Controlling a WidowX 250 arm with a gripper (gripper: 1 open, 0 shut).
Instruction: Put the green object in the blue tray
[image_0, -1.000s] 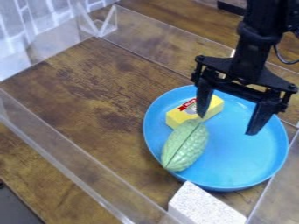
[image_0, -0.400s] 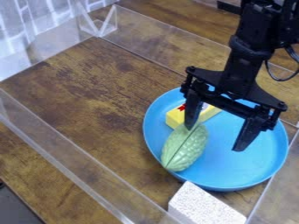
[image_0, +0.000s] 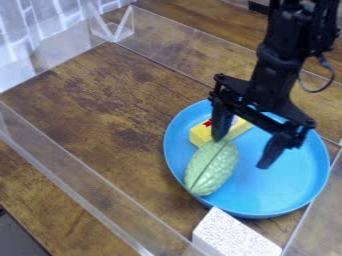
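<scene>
— Bearing first, then grip. Looking for green object (image_0: 211, 167) from gripper (image_0: 247, 140).

— Finding it at roughly 7 to 8 o'clock of gripper, just beside it and lower in the picture. Lying flat inside tray (image_0: 310, 190), on the 9 o'clock half of the dish.

— Reading the long axis?

— Running from about 1 o'clock to 7 o'clock, with the upper tip pointing up toward one finger (image_0: 219, 124).

— Checking the jaws.

— Standing wide, holding nothing. Pointing down over tray, with one finger at the 10 o'clock end by block (image_0: 209, 131) and the other at the 4 o'clock end over bare blue.

— Comparing jaw line with axis?

— Crossing it, judging roughly: jaw line lying 10 to 4, axis lying 1 to 7. Suiting a pinch across the narrow width, though probably needing a shift toward 7 o'clock to centre over it.

— Touching anything?

— Not able to tell for that finger and block; looking very close. Appearing apart from green object.

— Judging the task?

— Seeming already met as to place: resting wholly within the rim, well apart from sponge (image_0: 230, 236) at 6 o'clock outside tray. Working with one arm only, so no choosing between hands.
</scene>
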